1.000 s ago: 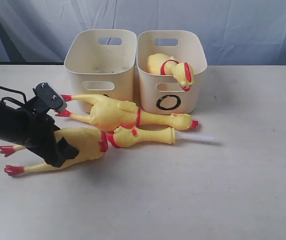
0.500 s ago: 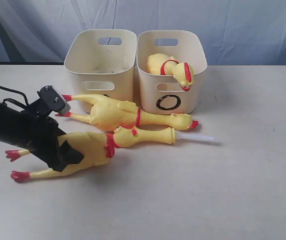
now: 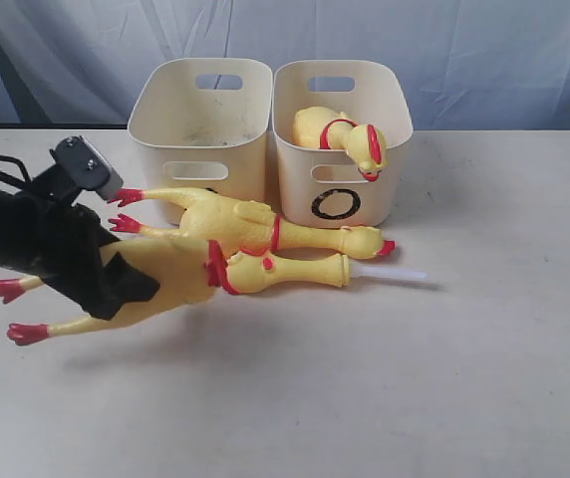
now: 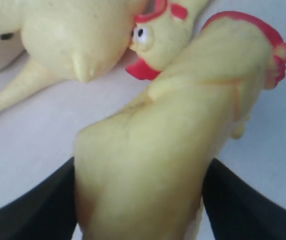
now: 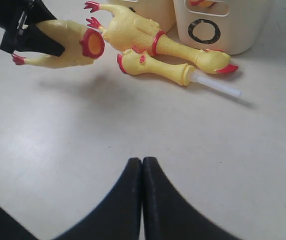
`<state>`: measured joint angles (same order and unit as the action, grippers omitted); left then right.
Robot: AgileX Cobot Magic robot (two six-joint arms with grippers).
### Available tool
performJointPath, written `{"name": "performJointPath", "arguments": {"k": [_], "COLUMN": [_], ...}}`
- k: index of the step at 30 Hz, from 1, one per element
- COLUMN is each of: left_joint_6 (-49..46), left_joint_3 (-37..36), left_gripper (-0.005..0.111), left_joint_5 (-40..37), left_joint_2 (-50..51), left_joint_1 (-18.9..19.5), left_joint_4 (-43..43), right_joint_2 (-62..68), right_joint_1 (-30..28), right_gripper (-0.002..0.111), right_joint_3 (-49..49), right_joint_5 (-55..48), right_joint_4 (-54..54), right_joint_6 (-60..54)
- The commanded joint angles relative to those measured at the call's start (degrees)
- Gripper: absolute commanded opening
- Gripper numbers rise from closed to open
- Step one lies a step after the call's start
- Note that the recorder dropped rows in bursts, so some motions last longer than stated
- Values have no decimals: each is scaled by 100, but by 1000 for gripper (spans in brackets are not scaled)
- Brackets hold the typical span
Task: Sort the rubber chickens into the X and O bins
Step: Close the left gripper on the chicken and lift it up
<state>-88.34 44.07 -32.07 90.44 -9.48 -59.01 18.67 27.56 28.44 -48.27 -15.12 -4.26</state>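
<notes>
Fingers (image 4: 33,215) of the left gripper (image 3: 126,284) are pinching the headless chicken body (image 3: 170,271) across its fat middle, one black finger pressing on each flank. The body is hanging clear of the bench (image 3: 415,398), its shadow falling underneath. Its two red feet are trailing out behind the fingers, and its open, red-rimmed neck end is pointing ahead of them. Just past that end, close in front of the fingers, the neck piece (image 3: 285,271) is lying flat on the bench, its head turning toward the held body and its white tube (image 3: 395,273) sticking out of the far end. Right beside the neck piece, on the side away from the fingers, a whole chicken (image 3: 235,224) is lying stretched out, feet nearest the left gripper and head farthest from it. Beyond that chicken, two bins are standing side by side. The O bin (image 3: 385,189), the farther one from the left fingers, is holding a fourth chicken (image 3: 325,127) whose head is drooping over the rim. The second bin (image 3: 155,129) is sitting nearer, its mark hiding behind the whole chicken. Fingers (image 5: 128,200) of the right gripper (image 5: 142,200) are pressing together on nothing, hovering over the bench well apart from every chicken.
</notes>
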Motion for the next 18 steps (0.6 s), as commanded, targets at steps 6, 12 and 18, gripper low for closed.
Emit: {"name": "performJointPath", "arguments": {"k": [6, 12, 18], "left_joint_6": [669, 984, 1609], "left_joint_3": [69, 1236, 2508], "left_gripper": [0, 0, 0], "left_joint_5": [1272, 1561, 1542], "left_joint_2": [-1082, -963, -187], "left_joint_1": [-37, -37, -37], "left_joint_4": [-1695, -1997, -1567], "right_joint_2": [-34, -34, -34], "right_joint_1": [-3, -3, -3], "right_gripper": [-1, -1, -1], "right_joint_3": [-30, -30, -30], "right_joint_5": [3, 3, 35], "right_joint_4": [34, 34, 23], "right_joint_6": [-24, -24, -24]}}
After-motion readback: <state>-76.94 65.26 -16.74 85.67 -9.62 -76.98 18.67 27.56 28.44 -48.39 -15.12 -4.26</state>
